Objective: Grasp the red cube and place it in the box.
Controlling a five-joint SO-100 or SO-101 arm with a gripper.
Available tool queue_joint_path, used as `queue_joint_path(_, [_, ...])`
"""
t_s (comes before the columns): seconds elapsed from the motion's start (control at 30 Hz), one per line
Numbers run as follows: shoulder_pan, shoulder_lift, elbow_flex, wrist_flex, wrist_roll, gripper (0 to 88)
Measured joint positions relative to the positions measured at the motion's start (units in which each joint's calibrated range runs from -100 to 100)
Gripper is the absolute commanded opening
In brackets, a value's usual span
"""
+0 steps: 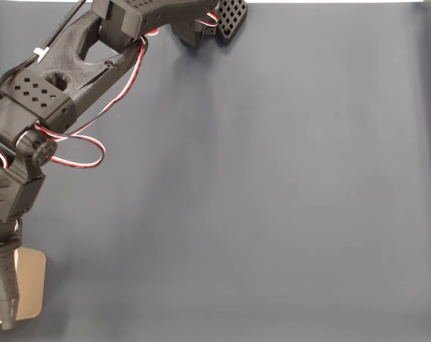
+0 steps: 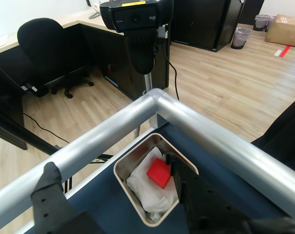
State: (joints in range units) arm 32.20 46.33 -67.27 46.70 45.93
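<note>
Claw fingers standing apart, hovering over box at eight o'clock; red cube seemingly lying released inside, on white lining.

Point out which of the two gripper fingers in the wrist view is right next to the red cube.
The right finger in the wrist view: its tip sits beside the red cube over the box. The left finger stands apart, outside the box.
</note>
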Motion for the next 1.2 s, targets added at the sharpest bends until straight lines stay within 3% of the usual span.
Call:
queue_joint_path(0.33, [0.07,0.00,0.00,-0.32,0.00,6.4])
queue_joint_path(0.43, [0.07,-0.61,0.00,-0.32,-0.29,1.0])
queue_joint_path(0.77, [-1.11,-8.94,5.15,-0.32,-2.15,0.0])
queue_joint_path(1.2, [-9.72,-28.40,22.69,0.16,-2.78,0.0])
